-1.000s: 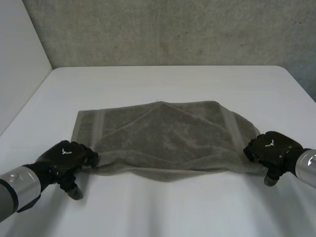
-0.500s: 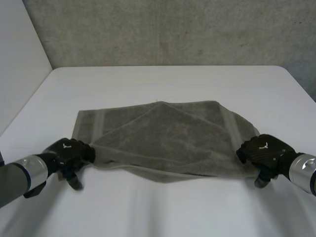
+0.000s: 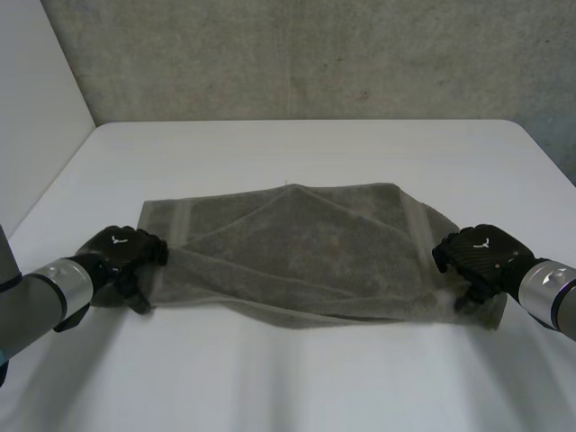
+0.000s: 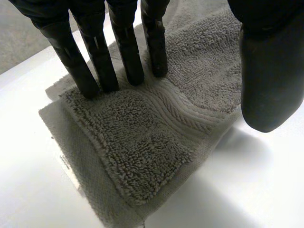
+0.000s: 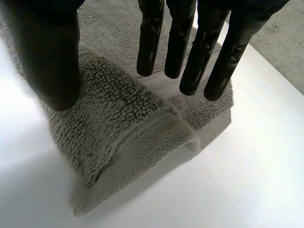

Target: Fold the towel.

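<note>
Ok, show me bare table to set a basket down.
Free: the table beyond the towel, up to the wall, and the strip on the towel's near side. Crowded: the towel's two ends, where the left hand and right hand sit.

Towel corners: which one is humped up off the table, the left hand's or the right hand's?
The corner at the right hand: the towel arches up in a fold there. Under the left hand the corner lies flat.

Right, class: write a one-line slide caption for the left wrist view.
Straight fingers of the left hand press a corner of the grey towel onto the white table, thumb held apart.
</note>
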You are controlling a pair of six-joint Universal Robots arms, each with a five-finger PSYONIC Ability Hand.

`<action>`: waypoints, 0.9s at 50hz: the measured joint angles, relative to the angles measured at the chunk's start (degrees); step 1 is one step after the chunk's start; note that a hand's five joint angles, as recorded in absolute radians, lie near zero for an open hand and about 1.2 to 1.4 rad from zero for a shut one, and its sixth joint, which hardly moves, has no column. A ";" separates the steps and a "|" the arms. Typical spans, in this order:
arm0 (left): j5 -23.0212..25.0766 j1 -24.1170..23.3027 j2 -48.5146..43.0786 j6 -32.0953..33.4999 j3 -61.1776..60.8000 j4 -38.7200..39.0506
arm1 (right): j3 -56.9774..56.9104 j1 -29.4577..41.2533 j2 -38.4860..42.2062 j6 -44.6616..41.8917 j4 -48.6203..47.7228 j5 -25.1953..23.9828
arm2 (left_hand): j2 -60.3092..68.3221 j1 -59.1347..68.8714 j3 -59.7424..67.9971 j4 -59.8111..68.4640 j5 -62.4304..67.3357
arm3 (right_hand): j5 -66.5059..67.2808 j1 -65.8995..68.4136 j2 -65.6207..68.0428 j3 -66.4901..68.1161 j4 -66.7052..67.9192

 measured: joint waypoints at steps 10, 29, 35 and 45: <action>-0.11 -0.35 -2.67 0.16 1.22 -0.08 | 0.17 -0.05 0.23 0.17 -0.04 -0.06 | 0.47 0.23 0.68 0.63 0.50 | 0.00 0.01 0.00 0.00 0.00; -2.31 -2.31 -6.55 0.00 5.30 0.02 | 0.67 -0.19 0.19 0.23 -0.51 -0.14 | 7.77 7.83 8.18 8.26 7.63 | 0.00 0.00 0.00 0.00 0.00; -2.51 -2.92 -7.15 -0.52 6.22 0.07 | 0.76 -0.30 0.19 0.23 -0.60 -0.16 | 22.19 20.94 22.63 22.23 21.87 | 0.00 0.00 0.00 0.00 0.00; -2.44 -3.48 -6.76 -4.78 7.67 0.19 | 1.12 -0.43 0.19 0.23 -0.78 -0.14 | 34.37 34.72 35.06 34.21 34.57 | 0.00 0.00 0.00 0.00 0.00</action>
